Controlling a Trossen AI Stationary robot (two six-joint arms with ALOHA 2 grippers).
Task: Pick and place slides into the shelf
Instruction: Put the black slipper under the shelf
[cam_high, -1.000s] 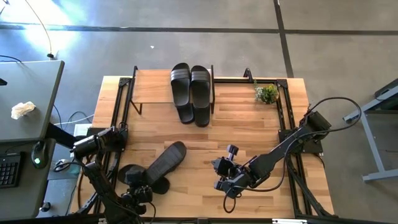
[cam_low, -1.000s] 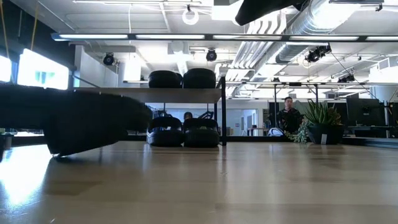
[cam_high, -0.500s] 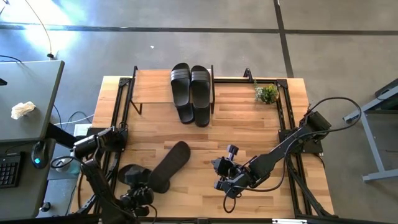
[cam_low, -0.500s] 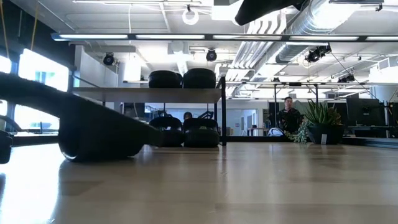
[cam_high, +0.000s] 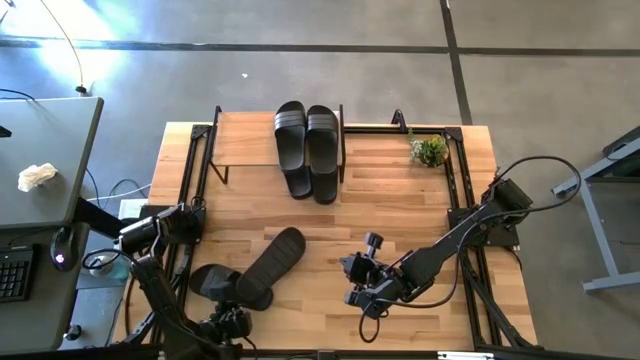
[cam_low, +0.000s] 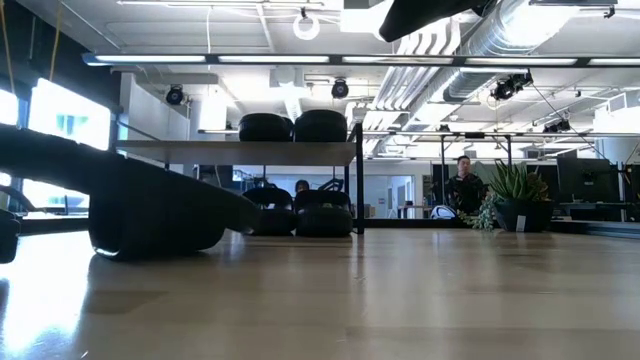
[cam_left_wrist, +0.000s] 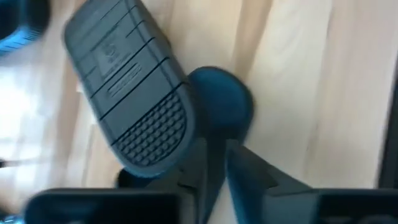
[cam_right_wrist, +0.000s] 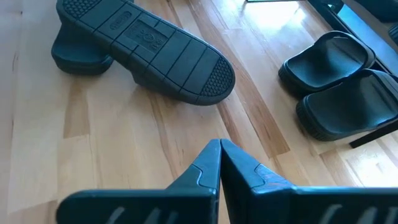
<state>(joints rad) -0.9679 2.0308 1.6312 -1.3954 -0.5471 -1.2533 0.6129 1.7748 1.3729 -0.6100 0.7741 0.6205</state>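
A pair of black rubber slide sandals (cam_high: 307, 150) sits under the low wood-topped shelf (cam_high: 246, 138); two slides (cam_high: 245, 275) remain on the desk. Left gripper (cam_left_wrist: 214, 165) narrowly parted, empty; right gripper (cam_right_wrist: 219, 163) pressed together.

You see two dark, almost black jointed arms. The right arm (cam_high: 455, 240), toward four o'clock, carries a black cable looping over its base; its gripper (cam_right_wrist: 219, 163) ends in two slim pointed fingers. The left arm (cam_high: 160, 228), at eight o'clock, shows chunky black housings.
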